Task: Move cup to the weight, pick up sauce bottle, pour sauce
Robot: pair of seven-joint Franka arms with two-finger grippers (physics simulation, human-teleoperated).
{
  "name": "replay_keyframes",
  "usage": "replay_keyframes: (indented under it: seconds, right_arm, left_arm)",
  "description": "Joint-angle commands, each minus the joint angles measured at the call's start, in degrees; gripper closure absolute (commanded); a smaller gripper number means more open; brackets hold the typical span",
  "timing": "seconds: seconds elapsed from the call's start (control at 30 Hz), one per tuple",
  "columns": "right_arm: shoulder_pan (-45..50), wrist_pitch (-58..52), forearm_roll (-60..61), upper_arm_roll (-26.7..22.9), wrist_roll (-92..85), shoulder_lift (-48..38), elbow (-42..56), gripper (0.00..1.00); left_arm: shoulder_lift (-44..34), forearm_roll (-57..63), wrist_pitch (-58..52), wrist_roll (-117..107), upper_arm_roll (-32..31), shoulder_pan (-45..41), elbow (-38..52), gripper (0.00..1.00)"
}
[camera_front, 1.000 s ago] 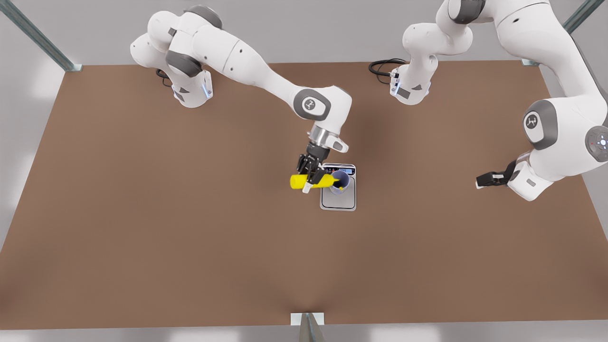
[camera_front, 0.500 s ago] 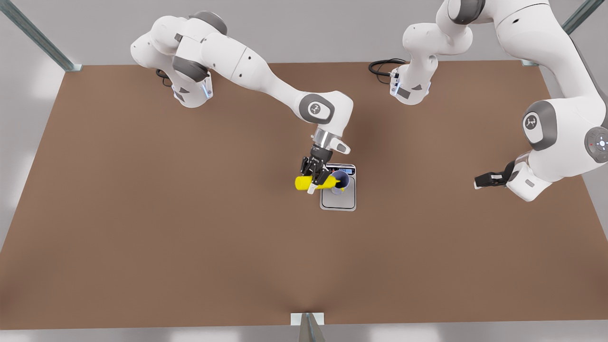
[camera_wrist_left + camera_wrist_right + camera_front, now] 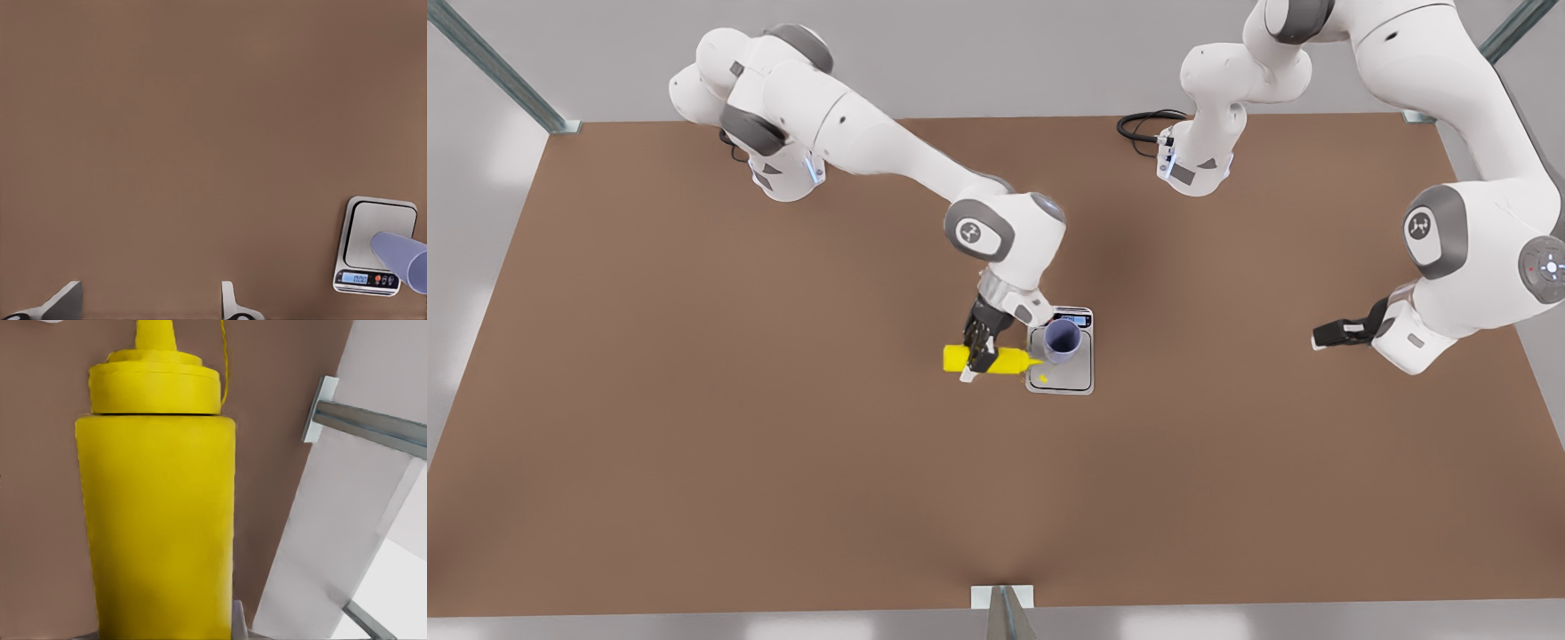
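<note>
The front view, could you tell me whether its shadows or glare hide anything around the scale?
Front view: light is soft, with only a faint shadow on the table beneath the right claw and no glare; sauce bottle, cup and weight read clearly. Right wrist view: the bottle looms large.

A robot test cell: two white arms (image 3: 889,151) are bolted to a bare brown worktop (image 3: 694,400), with metal frame struts (image 3: 498,76) against plain grey walls.
</note>
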Motion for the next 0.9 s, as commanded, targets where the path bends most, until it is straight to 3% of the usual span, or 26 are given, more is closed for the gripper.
replay_keyframes:
  seconds: [0.0,0.3,0.6,0.67,0.8,0.87]
  right_arm:
    - [-1.13,0.37,1.79,0.00,0.00,-0.34,0.00,0.42]
    - [-20.82,13.81,36.33,0.09,-13.09,-1.39,-2.89,0.41]
    - [-37.78,22.44,66.92,0.27,-56.33,-0.78,-11.86,0.41]
    - [-43.50,22.44,68.24,3.78,-60.55,0.98,-13.97,0.41]
    - [-51.49,21.56,95.13,4.04,-89.10,1.16,-22.94,0.41]
    - [-53.78,19.01,101.64,4.04,-96.49,3.44,-23.91,0.41]
  left_arm:
    - [0.00,-0.02,-0.01,0.00,0.00,0.00,0.00,0.00]
    - [-0.18,-0.02,-0.62,-1.23,-0.52,-0.44,0.00,0.00]
    - [0.09,0.68,-0.71,-5.62,-0.52,-2.55,1.14,0.00]
    - [0.09,0.77,-0.80,-5.54,-0.52,-2.55,1.14,0.00]
    - [0.35,0.77,-0.71,-6.24,-0.52,-2.63,1.06,0.00]
    - [0.44,1.56,-0.71,-6.33,-0.61,-3.07,1.05,0.00]
